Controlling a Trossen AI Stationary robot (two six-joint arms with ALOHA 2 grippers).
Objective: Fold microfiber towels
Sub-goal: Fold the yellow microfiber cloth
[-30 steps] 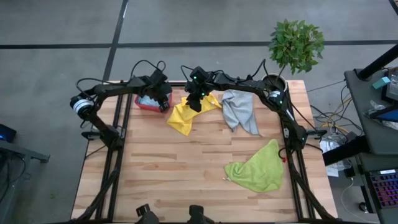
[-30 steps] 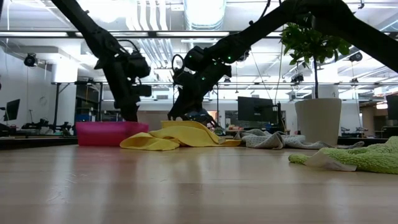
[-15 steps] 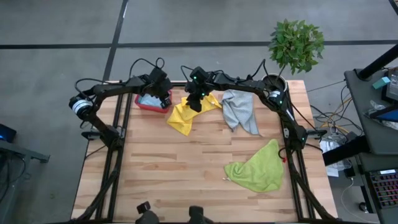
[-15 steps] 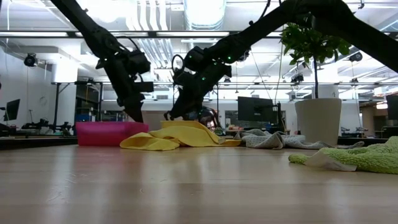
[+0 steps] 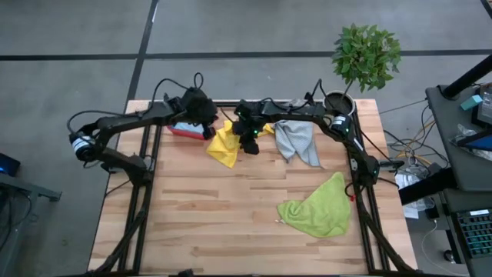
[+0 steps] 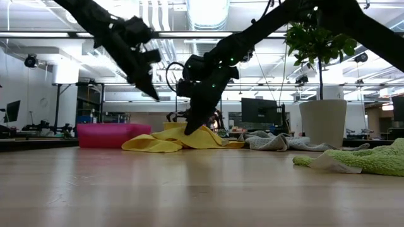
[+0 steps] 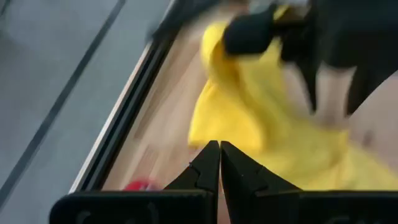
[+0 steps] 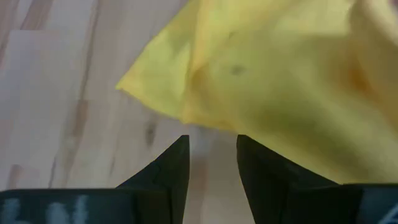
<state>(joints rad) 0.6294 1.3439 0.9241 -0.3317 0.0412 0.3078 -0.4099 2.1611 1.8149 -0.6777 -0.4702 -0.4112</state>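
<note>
A crumpled yellow towel (image 5: 223, 144) lies at the table's far middle, beside a pink-red bin (image 5: 183, 130). A grey towel (image 5: 297, 141) lies to its right, and a lime green towel (image 5: 318, 208) lies near the right edge. My left gripper (image 7: 219, 152) is shut on nothing and hangs in the air (image 6: 153, 94) between the bin and the yellow towel. My right gripper (image 8: 211, 146) is open and points down at the yellow towel's near side (image 5: 251, 146). Bare table shows between its fingers. My right gripper comes slanting down from the far side, and its fingertips (image 8: 180, 142) stand at the yellow towel's edge (image 8: 205, 124). I cannot tell whether they touch the cloth. My left gripper touches nothing.
A potted plant (image 5: 366, 55) stands at the far right corner. The bin's wall (image 6: 104, 135) rises at the far left, just left of the yellow towel (image 6: 170, 140). Bare wood (image 5: 231, 215) spreads over the table's near half.
My left gripper has risen out of the pink-red bin and swung toward the yellow towel, still shut. My right gripper has moved toward the table's near edge and sunk onto the yellow towel's near side, tipping steeper. The towels lie as before.
</note>
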